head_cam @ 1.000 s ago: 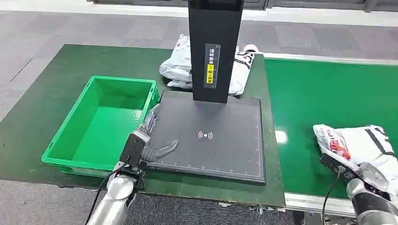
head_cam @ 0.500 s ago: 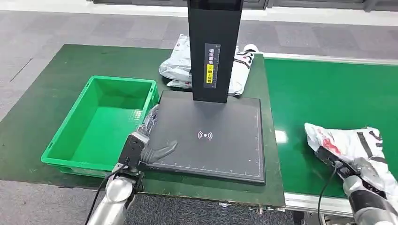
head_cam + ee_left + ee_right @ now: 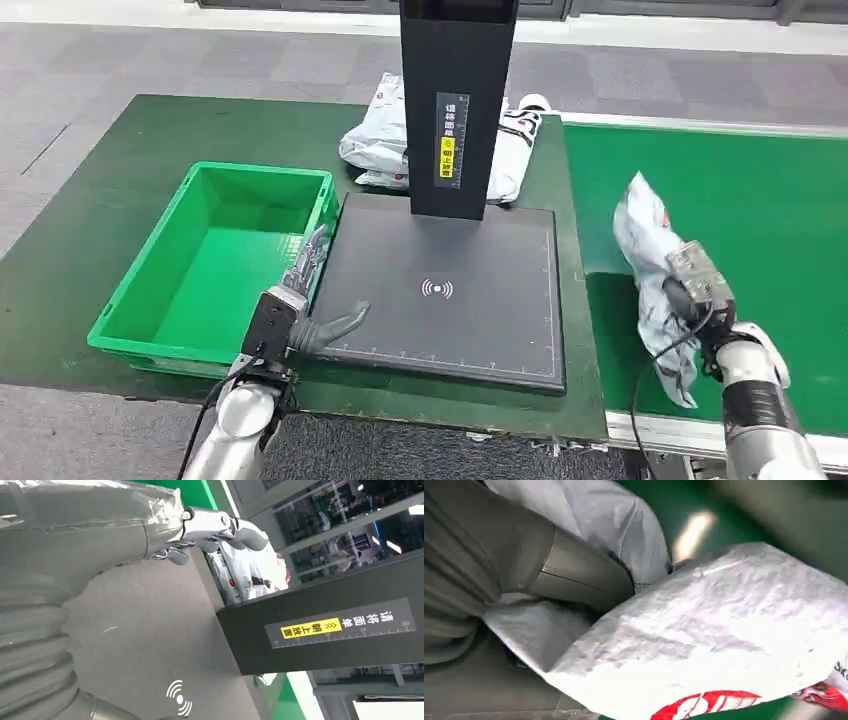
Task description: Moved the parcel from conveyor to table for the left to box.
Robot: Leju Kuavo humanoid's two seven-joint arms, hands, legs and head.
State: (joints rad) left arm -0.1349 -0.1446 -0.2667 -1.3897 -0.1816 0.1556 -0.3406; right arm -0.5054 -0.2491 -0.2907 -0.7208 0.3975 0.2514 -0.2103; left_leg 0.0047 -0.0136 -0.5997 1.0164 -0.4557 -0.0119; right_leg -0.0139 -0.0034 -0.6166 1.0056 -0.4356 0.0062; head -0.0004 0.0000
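My right hand (image 3: 693, 283) grips the parcel (image 3: 648, 262), a crumpled white-grey plastic mailer held up on edge above the green conveyor (image 3: 720, 190), just beside the belt's border with the table (image 3: 90, 220). In the right wrist view the thumb presses into the bag's wrinkled skin, and a red printed mark shows on it, too cut off to read. My left hand (image 3: 300, 300) holds nothing, its fingers spread, resting at the left edge of the black scanner pad (image 3: 450, 300), right next to the green box (image 3: 215, 265). The pad carries a white wireless symbol and ruler ticks along its border. The black post (image 3: 458, 100) bears a strip of white Chinese characters with a yellow tag. More mailers (image 3: 380, 140) lie behind the post.
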